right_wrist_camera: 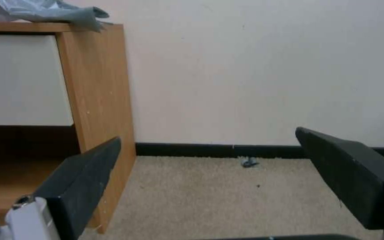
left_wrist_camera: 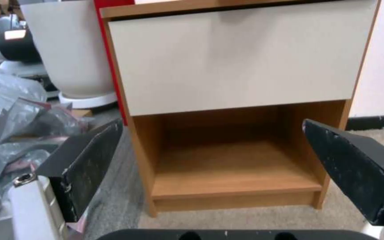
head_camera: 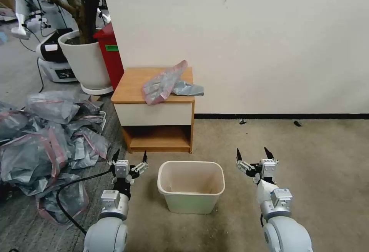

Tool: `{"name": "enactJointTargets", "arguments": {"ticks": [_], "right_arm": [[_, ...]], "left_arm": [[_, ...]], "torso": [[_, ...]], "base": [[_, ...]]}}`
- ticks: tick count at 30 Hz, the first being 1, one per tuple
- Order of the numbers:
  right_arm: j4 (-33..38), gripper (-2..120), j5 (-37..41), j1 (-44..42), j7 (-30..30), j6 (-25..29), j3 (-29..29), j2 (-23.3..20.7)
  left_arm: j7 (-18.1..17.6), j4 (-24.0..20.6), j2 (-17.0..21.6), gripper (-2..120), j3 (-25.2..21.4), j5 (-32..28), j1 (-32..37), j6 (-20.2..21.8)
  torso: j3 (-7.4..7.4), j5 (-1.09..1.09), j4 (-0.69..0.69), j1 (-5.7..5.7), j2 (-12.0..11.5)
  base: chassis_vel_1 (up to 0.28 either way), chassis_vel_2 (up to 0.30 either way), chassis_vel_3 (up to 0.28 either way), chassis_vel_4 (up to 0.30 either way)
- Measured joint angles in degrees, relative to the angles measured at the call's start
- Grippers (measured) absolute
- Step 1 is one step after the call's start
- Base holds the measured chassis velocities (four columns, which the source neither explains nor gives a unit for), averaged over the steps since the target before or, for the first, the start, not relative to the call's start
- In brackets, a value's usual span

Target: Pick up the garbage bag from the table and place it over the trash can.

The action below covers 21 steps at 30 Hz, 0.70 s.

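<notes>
Left end effector [head_camera: 130,156] gapes; garbage bag [head_camera: 164,82] bears no legible writing.

Spread right claw [right_wrist_camera: 207,150] beside table [right_wrist_camera: 96,100]

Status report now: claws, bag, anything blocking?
Left claw and right claw open, flanking bin. Bag on nightstand. Nothing blocking.

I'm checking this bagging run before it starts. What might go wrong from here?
1. The garbage bag lies crumpled, overhanging the table's front edge; a pinch may catch one layer or drag it off.
2. The heap of similar bags beside the left gripper could be mistaken for it.
3. The trash can looks light and may shift.
</notes>
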Motion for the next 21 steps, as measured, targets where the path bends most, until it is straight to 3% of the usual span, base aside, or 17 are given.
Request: {"name": "enactJointTargets", "arguments": {"ticks": [5,10,11,17,19,21], "right_arm": [[0.10,100,0.05,-0.01,0.00,-0.18,0.02,0.00],[6.87,100,3.02,-0.68,1.16,-5.76,1.85,0.80],[6.87,100,3.02,-0.68,1.16,-5.76,1.85,0.80],[18.71,100,8.37,-1.94,3.33,-15.61,5.06,2.26],[20.19,100,9.16,-2.07,3.59,-16.65,5.46,2.44],[20.38,100,11.46,-1.63,3.11,-15.09,5.21,2.00]], "left_arm": [[0.00,-0.31,0.02,100,-0.06,-0.13,0.10,0.28],[0.00,-8.89,0.92,100,-2.76,-6.04,2.89,7.70],[0.00,-8.89,0.92,100,-2.76,-6.04,2.89,7.70],[0.04,-20.52,2.22,100,-6.36,-14.13,6.65,17.61],[0.46,-20.89,2.83,100,-6.05,-15.22,6.73,16.87],[1.38,-19.73,4.85,100,-4.42,-16.90,6.52,14.89]], "torso": [[0.00,0.00,0.00,0.00,0.00],[0.00,-0.01,0.01,0.00,0.00],[0.00,-0.01,0.01,0.00,0.00],[0.00,0.00,0.02,0.00,0.00],[-0.01,0.03,0.04,0.00,0.00],[-0.01,-0.04,-0.03,0.00,0.01]], "base": [[0.000,0.000,0.000,0.000],[0.000,0.000,0.000,0.000],[0.000,0.000,0.000,0.000],[0.000,0.000,0.000,0.000],[0.000,0.000,0.000,0.000],[0.000,0.000,0.000,0.000]]}}
